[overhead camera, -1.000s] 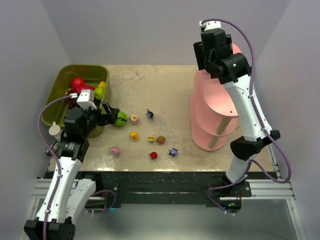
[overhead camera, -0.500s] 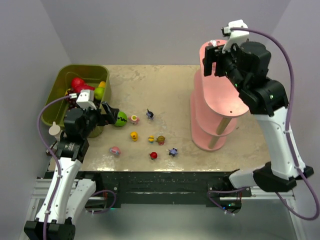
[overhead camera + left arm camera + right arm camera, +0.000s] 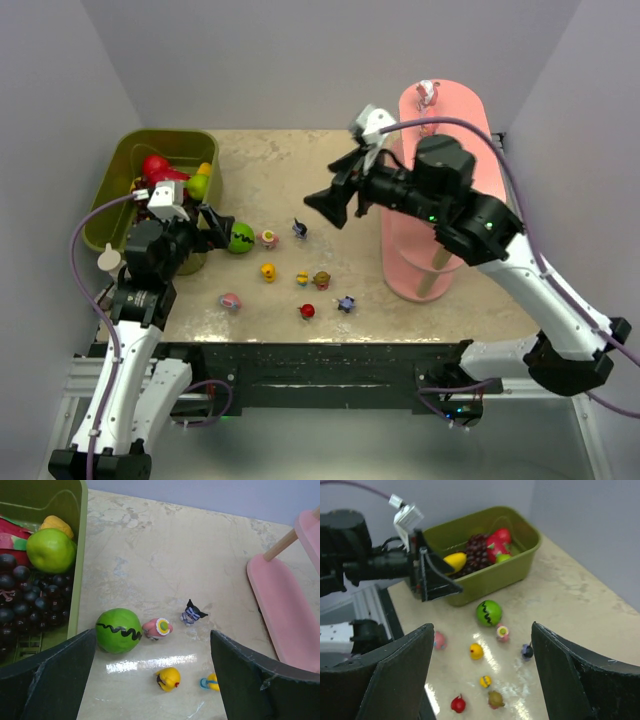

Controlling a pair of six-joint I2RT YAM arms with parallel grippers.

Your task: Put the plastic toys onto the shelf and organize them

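I'm between picks; right gripper (image 3: pixel 335 205) empty, jaws apart, over the toys (image 3: pixel 322 280); left gripper (image 3: pixel 213 228) apart too; next I'd descend onto one.

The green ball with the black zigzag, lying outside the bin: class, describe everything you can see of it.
The green ball is round, bright green and smooth, like plastic, with one black zigzag line across it. It rests on the beige marbled table, close beside the outer wall of the olive bin. A pink figurine lies right next to it; whether they touch is unclear. Nothing grips it.
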